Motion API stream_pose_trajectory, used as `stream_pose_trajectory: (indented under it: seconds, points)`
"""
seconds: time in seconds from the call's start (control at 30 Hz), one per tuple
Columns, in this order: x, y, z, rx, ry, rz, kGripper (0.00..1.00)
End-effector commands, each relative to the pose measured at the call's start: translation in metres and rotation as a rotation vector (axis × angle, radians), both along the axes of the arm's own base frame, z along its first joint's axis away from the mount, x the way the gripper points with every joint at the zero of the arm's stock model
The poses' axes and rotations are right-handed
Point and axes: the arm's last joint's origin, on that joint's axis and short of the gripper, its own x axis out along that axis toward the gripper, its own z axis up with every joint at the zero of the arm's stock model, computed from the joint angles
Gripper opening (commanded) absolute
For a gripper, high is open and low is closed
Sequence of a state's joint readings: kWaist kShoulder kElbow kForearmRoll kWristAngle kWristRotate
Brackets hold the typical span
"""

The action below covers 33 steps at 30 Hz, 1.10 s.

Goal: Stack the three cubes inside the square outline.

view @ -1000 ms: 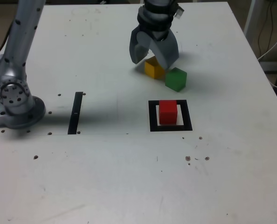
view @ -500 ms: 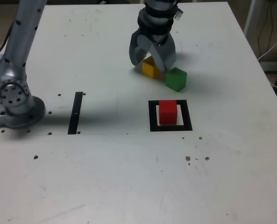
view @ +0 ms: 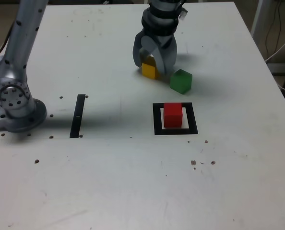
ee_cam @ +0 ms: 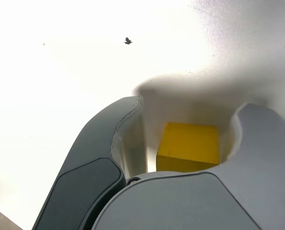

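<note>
My gripper [view: 152,68] stands low over the table at the back, jaws drawn in around the yellow cube [view: 148,71]. In the wrist view the yellow cube [ee_cam: 188,143] sits between the grey fingers [ee_cam: 101,148], one jaw against it and a thin pale sliver beside the other. The green cube [view: 181,81] rests on the table just to the exterior view's right of the gripper, apart from it. The red cube [view: 172,115] stands alone inside the black square outline [view: 157,120], nearer the camera.
The arm's grey base [view: 15,108] sits at the exterior view's left edge. A narrow black strip [view: 77,116] lies between the base and the outline. Small dark specks dot the white table [view: 133,182]. Cables hang beyond the table's right edge.
The jaws have narrowed from wide open to nearly closed on the yellow cube. The cube has slid a little toward the exterior view's left, away from the green one.
</note>
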<state>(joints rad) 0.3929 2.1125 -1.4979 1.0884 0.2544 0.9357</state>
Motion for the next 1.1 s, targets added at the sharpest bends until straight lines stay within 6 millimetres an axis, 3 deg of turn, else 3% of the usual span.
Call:
stream_pose_trajectory:
  seconds: [0.0,0.43,0.6,0.8,1.07]
  points:
    - [0.0,-0.001,0.0,0.004,0.005,0.0,0.4]
    - [0.0,-0.003,0.004,0.016,0.0,0.006,0.4]
    - [-0.004,-0.008,0.019,0.027,-0.022,0.016,0.4]
    - [-0.011,-0.023,0.047,0.011,-0.051,0.027,0.4]
    - [-0.018,-0.058,0.068,0.005,-0.061,0.075,0.4]
